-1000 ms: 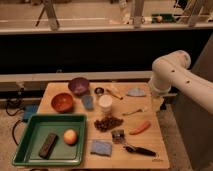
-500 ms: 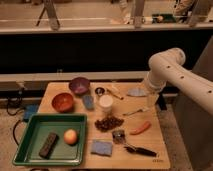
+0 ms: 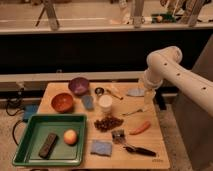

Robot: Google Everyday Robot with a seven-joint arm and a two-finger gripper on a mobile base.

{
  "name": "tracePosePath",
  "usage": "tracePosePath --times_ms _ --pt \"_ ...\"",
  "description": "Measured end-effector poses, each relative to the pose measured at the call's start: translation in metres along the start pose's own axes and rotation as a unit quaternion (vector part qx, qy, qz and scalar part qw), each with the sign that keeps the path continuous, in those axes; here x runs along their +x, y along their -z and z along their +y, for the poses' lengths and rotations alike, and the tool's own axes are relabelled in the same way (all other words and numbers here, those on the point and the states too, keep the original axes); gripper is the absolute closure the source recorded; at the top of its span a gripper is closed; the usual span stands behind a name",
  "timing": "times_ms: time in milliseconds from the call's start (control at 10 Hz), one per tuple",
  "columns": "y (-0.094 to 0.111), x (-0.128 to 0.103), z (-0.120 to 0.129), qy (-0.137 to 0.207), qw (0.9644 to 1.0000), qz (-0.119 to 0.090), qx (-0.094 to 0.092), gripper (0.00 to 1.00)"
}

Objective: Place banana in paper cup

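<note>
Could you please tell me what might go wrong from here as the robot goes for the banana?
The gripper hangs near the right edge of the table, apart from the banana. The banana lies close to a small metal cup, so a grasp may knock it. The paper cup looks short and wide, but the banana may still tip it.

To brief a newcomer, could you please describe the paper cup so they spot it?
On the wooden table, the paper cup stands mid-table behind the brown pile, the gripper hanging to its right. It alone is plain white; the dark cup behind is tiny.
</note>
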Motion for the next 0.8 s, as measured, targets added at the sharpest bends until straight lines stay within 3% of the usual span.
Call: tracePosePath --times_ms 800 --pt "-0.017 -0.018 -0.030 0.030 0.9994 -0.019 0.005 0.20"
